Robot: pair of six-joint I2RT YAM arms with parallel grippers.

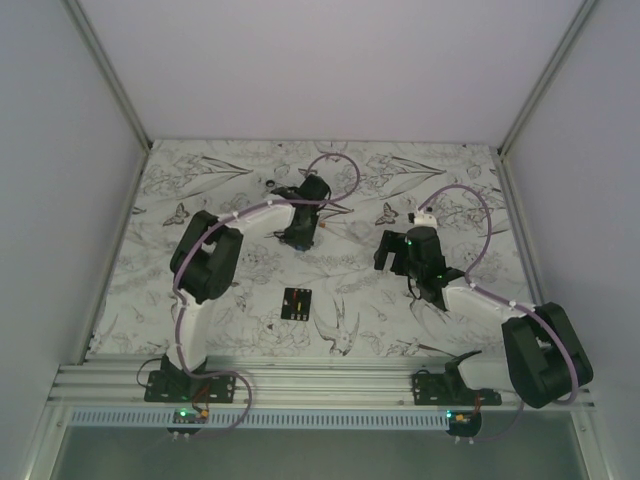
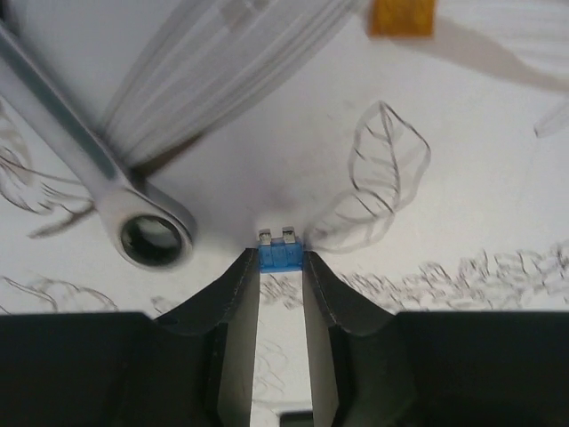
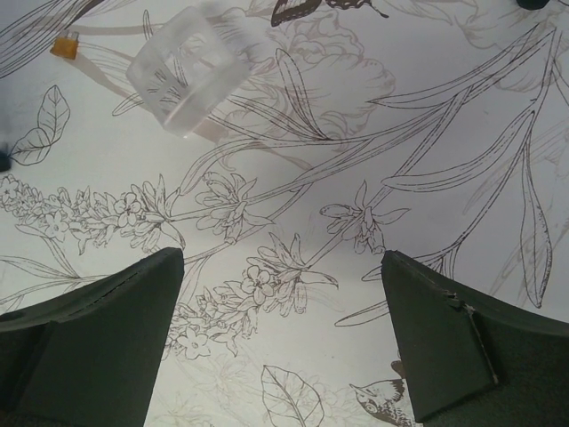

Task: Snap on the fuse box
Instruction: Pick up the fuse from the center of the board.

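While the left gripper has its fingers drawn in narrow, pinching a tiny blue plastic blade fuse right at the tips, the small black rectangular plastic fuse box sits alone on the flower-printed table sheet. It's near the front edge between the two arm bases, well apart from both grippers. So I'd call this early days — nothing is being pressed onto the box.

The right gripper is spread wide with only bare sheet between its fingers. A clear boxy plastic cover and a little orange fuse lie loose ahead of it, and a long silver metal wrench lies just beside the blue fuse.

Left to do, I reckon — get the parts over to the box and click them home. Can't tell if the blue fuse is off the sheet yet.
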